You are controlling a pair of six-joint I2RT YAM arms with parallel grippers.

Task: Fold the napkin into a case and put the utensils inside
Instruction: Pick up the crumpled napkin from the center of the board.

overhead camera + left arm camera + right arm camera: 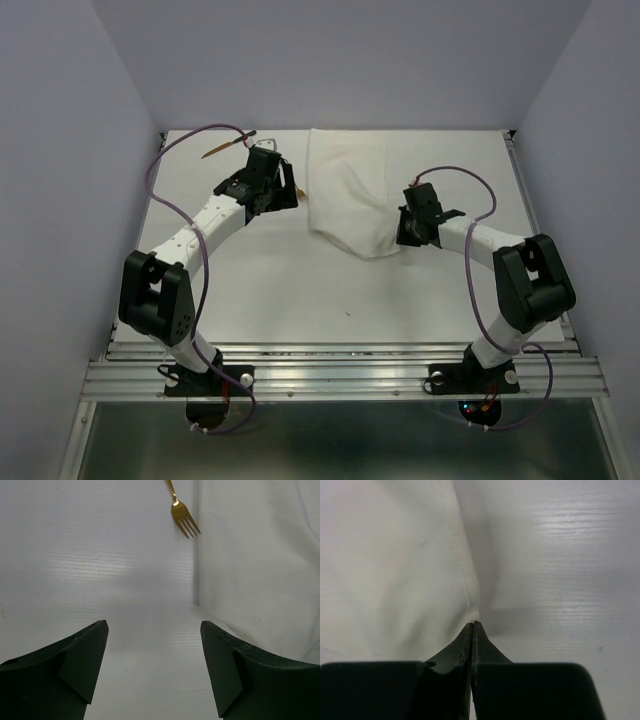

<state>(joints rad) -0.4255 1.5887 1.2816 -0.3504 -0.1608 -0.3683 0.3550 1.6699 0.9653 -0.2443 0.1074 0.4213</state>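
Napkin (350,190), plain white cloth | your right gripper (472,625) pinches its edge | left gripper (154,625) released | slim gold fork (182,519) lies outside it.

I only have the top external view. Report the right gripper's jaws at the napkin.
Observer: The right gripper is shut, its tips pinching the napkin by its edge.
Operator: Check the left gripper.
Observer: The left gripper is wide open over bare table, holding nothing.
Operator: Name the utensil beside it.
Observer: A gold fork lies ahead of it, tines toward the gripper, close by the napkin's edge.
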